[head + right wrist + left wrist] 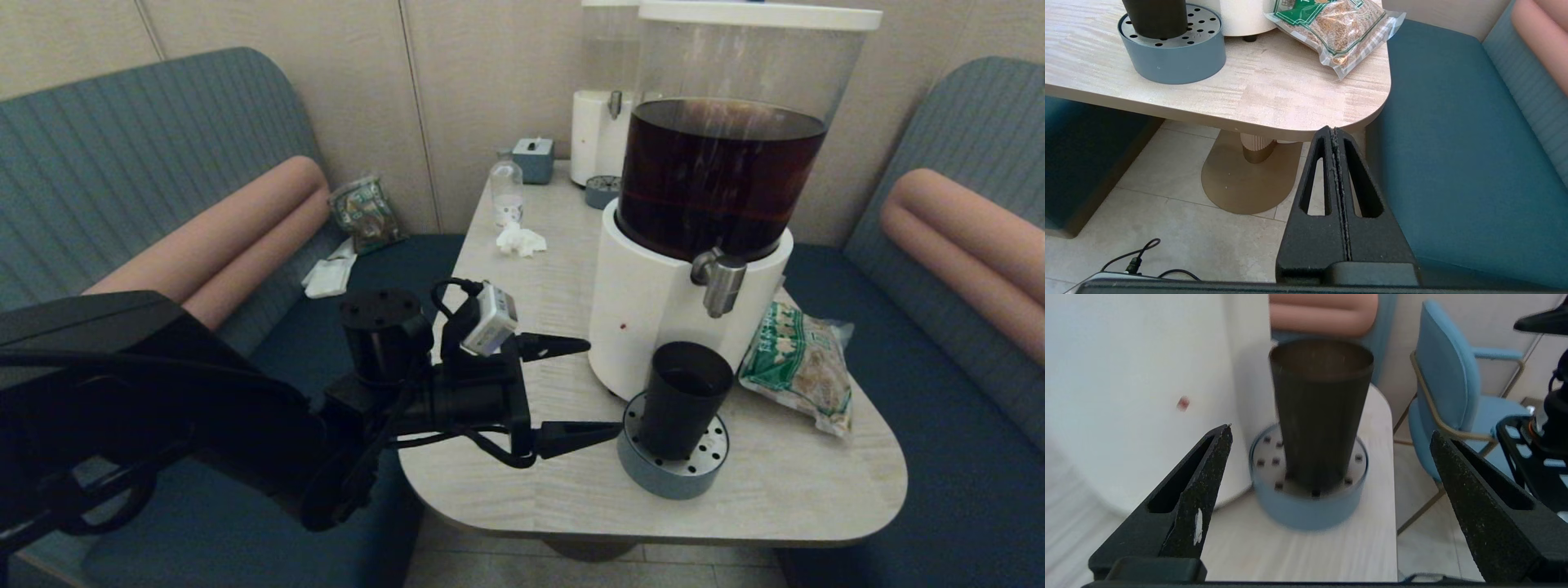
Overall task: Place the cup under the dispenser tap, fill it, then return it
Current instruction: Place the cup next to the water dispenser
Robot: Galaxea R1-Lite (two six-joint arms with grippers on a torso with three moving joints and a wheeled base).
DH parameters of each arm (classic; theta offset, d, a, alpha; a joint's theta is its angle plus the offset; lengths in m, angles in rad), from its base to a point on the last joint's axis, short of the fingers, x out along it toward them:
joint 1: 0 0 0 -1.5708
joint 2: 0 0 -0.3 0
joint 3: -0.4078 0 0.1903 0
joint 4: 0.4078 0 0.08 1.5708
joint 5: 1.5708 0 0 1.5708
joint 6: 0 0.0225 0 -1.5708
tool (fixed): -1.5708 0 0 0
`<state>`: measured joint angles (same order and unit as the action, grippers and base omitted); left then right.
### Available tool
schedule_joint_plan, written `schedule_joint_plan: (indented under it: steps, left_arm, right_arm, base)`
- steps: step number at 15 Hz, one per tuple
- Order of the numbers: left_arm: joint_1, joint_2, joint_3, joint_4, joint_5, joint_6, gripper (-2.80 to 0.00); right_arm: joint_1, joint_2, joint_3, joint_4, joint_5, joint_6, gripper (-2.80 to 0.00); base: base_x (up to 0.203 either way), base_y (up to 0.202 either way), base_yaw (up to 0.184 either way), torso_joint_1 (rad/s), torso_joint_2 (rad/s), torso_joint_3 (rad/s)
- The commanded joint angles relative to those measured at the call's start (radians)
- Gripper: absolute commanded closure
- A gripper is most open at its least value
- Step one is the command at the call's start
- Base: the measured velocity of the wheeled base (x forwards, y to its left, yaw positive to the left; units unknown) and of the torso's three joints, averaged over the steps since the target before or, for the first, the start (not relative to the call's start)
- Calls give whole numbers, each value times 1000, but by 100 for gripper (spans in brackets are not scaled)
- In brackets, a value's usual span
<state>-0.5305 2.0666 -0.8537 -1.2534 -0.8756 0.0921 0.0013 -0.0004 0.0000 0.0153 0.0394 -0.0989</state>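
The near-black cup stands upright on a round blue-grey drip tray, right below the steel dispenser tap of the big white-based dispenser holding dark brown drink. No liquid shows inside the cup. My left gripper is open, level with the cup and just to its left, fingers spread wide and not touching it. In the left wrist view the cup stands ahead, between the two fingertips. My right gripper is shut and empty, parked low beside the table's front right corner.
A green-and-white snack bag lies right of the dispenser. Farther back stand a small clear bottle, crumpled tissue, a second pale dispenser and a small grey box. Benches flank the table.
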Motion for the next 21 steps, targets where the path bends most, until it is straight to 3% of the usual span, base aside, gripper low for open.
schedule_joint_plan:
  steps: [1, 10, 21]
  left_arm:
    - [-39, 48, -58, -10, 30, -7, -280]
    - [-91, 122, -126, -11, 75, -25, -280]
    - [-141, 249, -253, -20, 84, -44, -280]
  right_arm:
    - [0, -1, 0, 0, 1, -1, 0]
    - [0, -1, 0, 0, 1, -1, 0]
    - [0, -1, 0, 0, 1, -1, 0]
  base:
    - [0, 0, 0, 0, 0, 0]
    - [0, 0, 0, 0, 0, 0]
    - [0, 0, 0, 0, 0, 0]
